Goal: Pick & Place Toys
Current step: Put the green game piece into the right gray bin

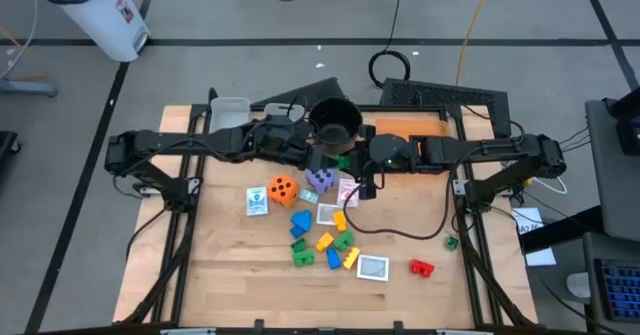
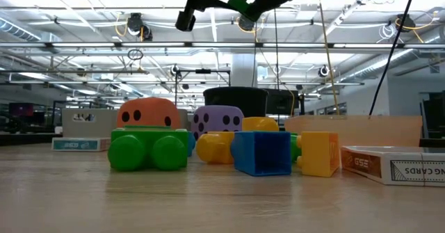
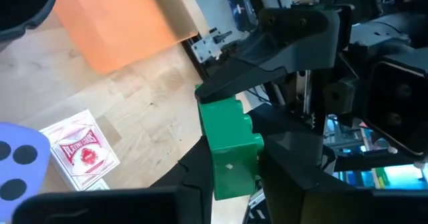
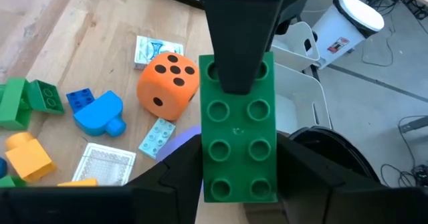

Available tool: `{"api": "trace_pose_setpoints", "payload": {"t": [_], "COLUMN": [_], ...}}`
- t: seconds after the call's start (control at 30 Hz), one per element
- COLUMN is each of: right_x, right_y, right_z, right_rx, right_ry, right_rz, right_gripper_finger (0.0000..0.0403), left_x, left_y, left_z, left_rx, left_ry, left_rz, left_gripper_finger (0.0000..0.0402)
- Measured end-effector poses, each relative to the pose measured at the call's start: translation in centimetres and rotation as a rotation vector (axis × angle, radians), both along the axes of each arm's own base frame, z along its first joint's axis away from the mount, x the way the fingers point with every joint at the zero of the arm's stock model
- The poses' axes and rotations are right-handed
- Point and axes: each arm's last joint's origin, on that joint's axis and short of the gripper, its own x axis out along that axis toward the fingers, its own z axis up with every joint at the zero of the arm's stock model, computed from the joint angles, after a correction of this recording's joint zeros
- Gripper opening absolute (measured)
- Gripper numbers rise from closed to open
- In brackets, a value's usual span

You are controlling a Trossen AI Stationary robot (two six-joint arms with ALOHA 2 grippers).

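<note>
Bench [image 1: 200, 285]: wooden top, both arms reach in from the sides and meet near the back centre, just in front of the round black pot [image 1: 335, 121]. Grey bin [image 1: 229, 113] sits at the back left, orange bin [image 1: 410, 127] back right by the pot.

Toy cluster mid-bench: orange die [image 1: 283, 189], purple die [image 1: 321, 180], picture cards [image 1: 257, 200], blue block [image 1: 301, 221], yellow block [image 1: 325, 241], green block [image 1: 301, 257]. Red block [image 1: 421, 267] lies apart, front right; a small green piece [image 1: 451, 242] sits at the right edge by the frame.

Raised green brick [image 4: 238, 140] is up off the bench, between the two grippers, near the pot. Right gripper [image 4: 238, 184] clamped on the brick's lower sides, studs facing its camera. Left gripper [image 3: 231, 177] also has its fingers against the same brick; one finger of the other arm lies across the brick's top in each wrist view. So both grippers hold it.

Low view: the grippers hang high above the cluster, nothing touching below.

Open room: front-left bench bare, also the strip along the front edge. Dice and cards sit just below the grippers.
</note>
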Motion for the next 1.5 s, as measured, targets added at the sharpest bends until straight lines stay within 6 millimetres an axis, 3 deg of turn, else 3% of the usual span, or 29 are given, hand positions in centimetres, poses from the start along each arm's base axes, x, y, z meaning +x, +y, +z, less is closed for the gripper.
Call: {"api": "trace_pose_setpoints", "payload": {"t": [0.3,0.7,1.5], "right_x": [-0.4,-3.2,-2.1], "right_y": [0.0,0.1,-0.7], "right_z": [0.5,3.6,2.9], "right_rx": [-0.024,-0.054,-0.125], "right_ry": [-0.012,-0.129,-0.122], "right_rz": [0.021,0.032,-0.08], "right_gripper_finger": [0.0164,0.0166,0.0167], "left_x": [0.0,0.0,-0.2], "left_y": [0.0,1.7,3.4], "left_z": [0.1,0.7,1.2], "left_rx": [0.04,0.034,0.038], "left_ry": [-0.006,-0.082,-0.141], "left_rz": [-0.016,-0.048,-0.058], "left_gripper_finger": [0.0099,0.0096,0.0097]}}
